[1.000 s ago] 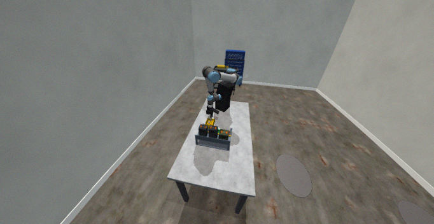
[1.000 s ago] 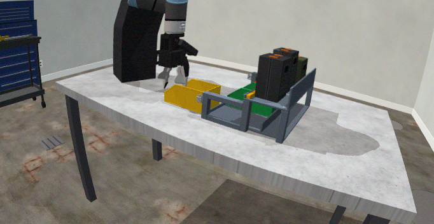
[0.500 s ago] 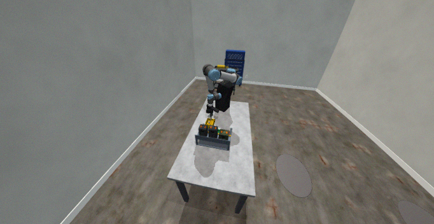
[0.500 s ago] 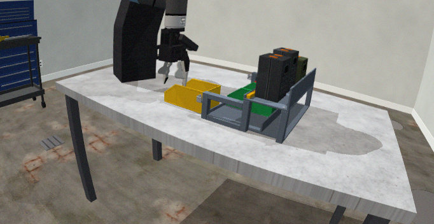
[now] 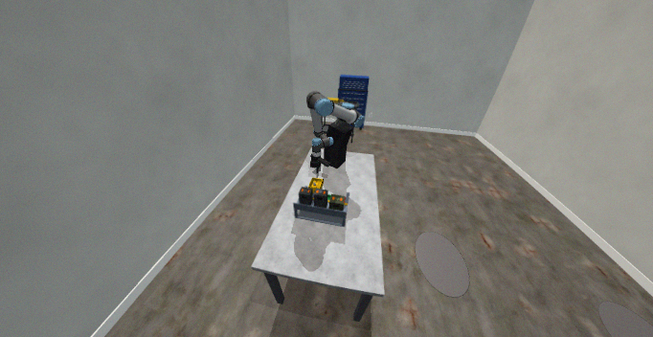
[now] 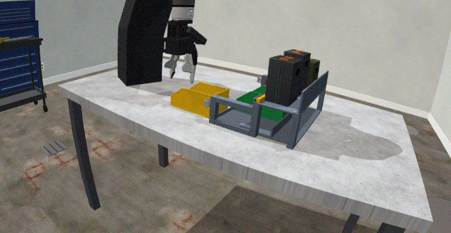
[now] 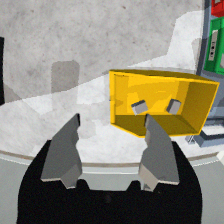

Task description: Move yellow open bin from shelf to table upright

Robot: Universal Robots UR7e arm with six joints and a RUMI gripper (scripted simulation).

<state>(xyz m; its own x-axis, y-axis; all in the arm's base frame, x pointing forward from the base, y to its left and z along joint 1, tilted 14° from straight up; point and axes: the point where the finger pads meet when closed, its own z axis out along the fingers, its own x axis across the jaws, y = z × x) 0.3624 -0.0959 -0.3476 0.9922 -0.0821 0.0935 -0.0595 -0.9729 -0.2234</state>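
The yellow open bin [image 5: 316,182] [image 6: 190,99] [image 7: 150,90] stands upright on the table [image 5: 354,257] [image 6: 165,128], right in front of the grey shelf [image 5: 321,209] [image 6: 254,121]. Two small grey parts [image 7: 140,107] [image 7: 174,106] lie inside it. The exterior view does not show clearly whether the bin touches the shelf. My gripper [image 5: 317,174] [image 6: 182,79] [image 7: 112,114] is open and empty, pointing down above and behind the bin, toward the arm's base. In the wrist view one fingertip overlaps the bin and the other is over bare table.
Tall dark boxes [image 5: 305,195] [image 6: 284,79] stand at the shelf, with an olive box [image 5: 337,202] [image 6: 314,69] beside them. A green bin [image 6: 251,96] [image 7: 216,47] sits on the shelf. The black arm pedestal [image 5: 337,146] [image 6: 142,42] stands behind the gripper.
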